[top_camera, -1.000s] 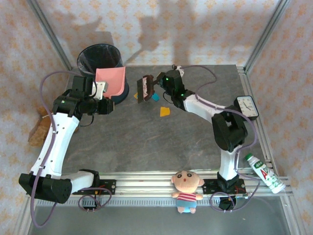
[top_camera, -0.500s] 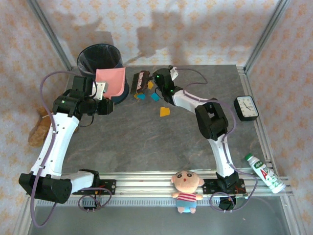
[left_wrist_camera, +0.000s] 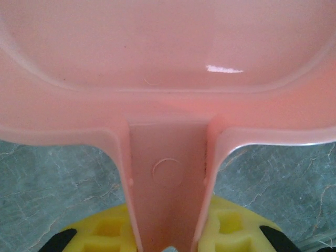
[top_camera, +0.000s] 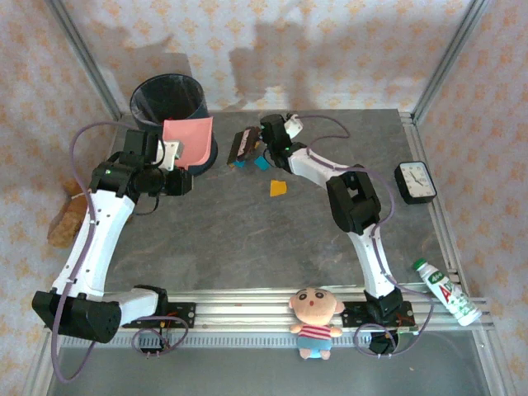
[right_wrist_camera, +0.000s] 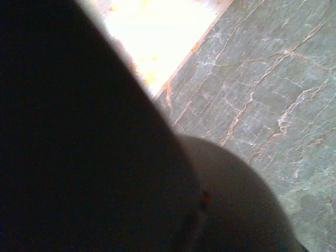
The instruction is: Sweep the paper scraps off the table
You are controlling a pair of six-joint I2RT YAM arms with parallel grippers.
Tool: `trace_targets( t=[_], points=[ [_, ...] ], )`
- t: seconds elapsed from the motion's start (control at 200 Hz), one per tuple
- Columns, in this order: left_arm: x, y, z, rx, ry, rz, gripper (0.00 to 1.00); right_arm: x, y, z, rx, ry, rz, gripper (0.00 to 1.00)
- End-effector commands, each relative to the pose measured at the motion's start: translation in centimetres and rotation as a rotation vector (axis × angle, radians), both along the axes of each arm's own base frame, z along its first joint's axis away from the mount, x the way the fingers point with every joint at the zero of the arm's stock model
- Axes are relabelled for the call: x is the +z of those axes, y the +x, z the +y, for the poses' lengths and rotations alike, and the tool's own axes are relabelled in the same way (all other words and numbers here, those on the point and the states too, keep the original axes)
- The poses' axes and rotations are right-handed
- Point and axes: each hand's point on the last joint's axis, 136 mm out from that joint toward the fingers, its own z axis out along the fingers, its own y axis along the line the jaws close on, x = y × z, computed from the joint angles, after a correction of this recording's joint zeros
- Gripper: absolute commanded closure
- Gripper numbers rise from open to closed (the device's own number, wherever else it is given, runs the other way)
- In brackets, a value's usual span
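I see left gripper (left_wrist_camera: 168, 231) clamped tight on pink dustpan (left_wrist_camera: 168, 52) handle. Right gripper (top_camera: 262, 142) closed around dark brush (top_camera: 243, 147); paper scraps (top_camera: 278, 188) at its 5 o'clock on table (top_camera: 247, 239).

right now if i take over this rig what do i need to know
Left gripper: shut on the handle of the pink dustpan, held beside the black bin; the part of the pan in view is bare.
Right gripper: shut on the dark brush, at the far middle of the table.
On the table: paper scraps, blue ones by the brush, an orange one nearer the arms.
Done: unclear. Left: sweep these into the pan and tip it in the bin.
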Motion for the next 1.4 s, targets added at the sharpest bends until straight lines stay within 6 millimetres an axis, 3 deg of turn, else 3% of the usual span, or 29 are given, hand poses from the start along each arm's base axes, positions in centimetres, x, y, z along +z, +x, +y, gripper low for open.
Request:
trace_targets(
  t=[0.0, 0.57, 0.881, 1.046, 1.391],
  points=[
    [-0.4, -0.4, -0.3, -0.028, 0.011, 0.008, 1.0, -0.2, -1.4, -3.2, -0.077, -0.119, 0.047, 1.0],
    [-1.9, -1.3, -1.9, -0.072, 0.007, 0.046, 1.0, -0.4, -9.7, -12.9, -0.165, -0.292, 0.127, 1.0],
    [-3.0, -1.5, -3.0, -0.103, 0.012, 0.082, 1.0, 0.0, -13.6, -16.6, -0.192, -0.41, 0.153, 1.0],
    [-4.0, -1.9, -3.4, -0.137, 0.049, 0.118, 1.0, 1.5, -13.5, -16.3, -0.161, -0.411, 0.112, 1.0],
    [-7.2, -3.5, -4.7, -0.256, 0.149, 0.204, 1.0, 8.4, -11.1, -10.9, 0.08, -0.291, -0.096, 1.0]
  ],
)
